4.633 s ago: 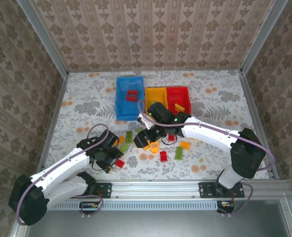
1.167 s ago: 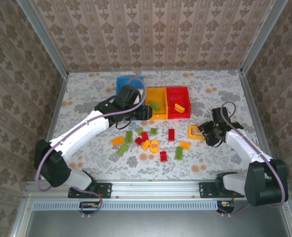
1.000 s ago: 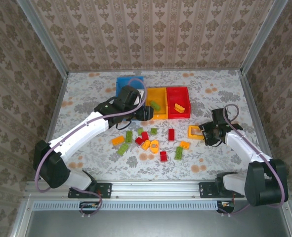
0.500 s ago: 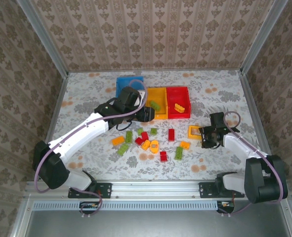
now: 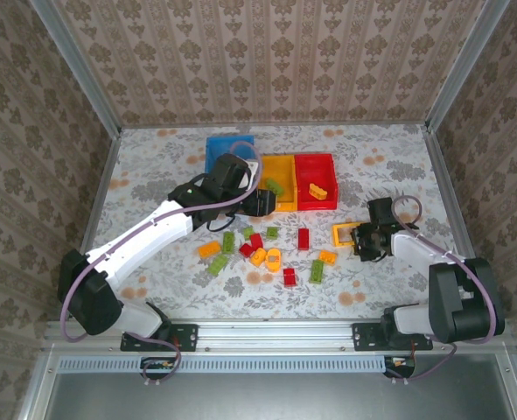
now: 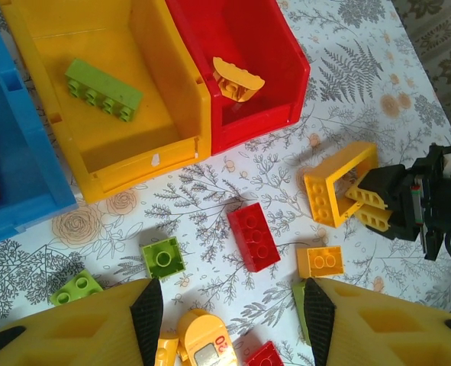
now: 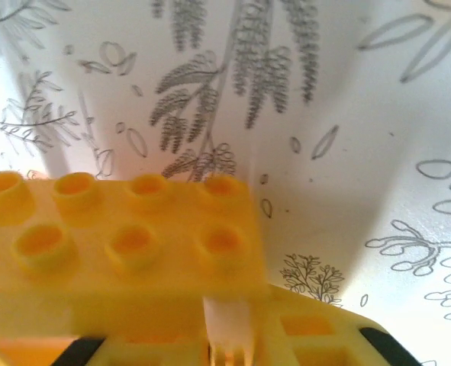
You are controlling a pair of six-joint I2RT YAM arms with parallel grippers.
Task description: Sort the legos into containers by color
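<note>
My right gripper [image 5: 360, 238] is shut on one side of a yellow hollow frame lego [image 5: 345, 233], low over the table at the right. The left wrist view shows one of its fingers [image 6: 378, 200] inside that frame [image 6: 338, 183]. Close up, the frame's studded bar [image 7: 118, 232] sits in my right gripper [image 7: 225, 343]. My left gripper [image 6: 233, 324] is open and holds nothing above loose legos: a red brick [image 6: 253, 236], a green square [image 6: 164, 257] and an orange brick [image 6: 320, 261]. The yellow bin [image 6: 145, 164] holds a green brick [image 6: 103, 89]. The red bin [image 6: 278, 114] holds an orange piece [image 6: 236, 80].
The blue bin [image 5: 227, 144] stands left of the yellow bin [image 5: 271, 162] and the red bin [image 5: 315, 159] at the back. Several loose legos [image 5: 258, 254] lie mid-table. Metal frame rails border the table. My left arm [image 5: 166, 227] stretches across the left half.
My right gripper has moved right onto the yellow frame lego and shut on its side. My left gripper has moved up and toward the back, still open.
</note>
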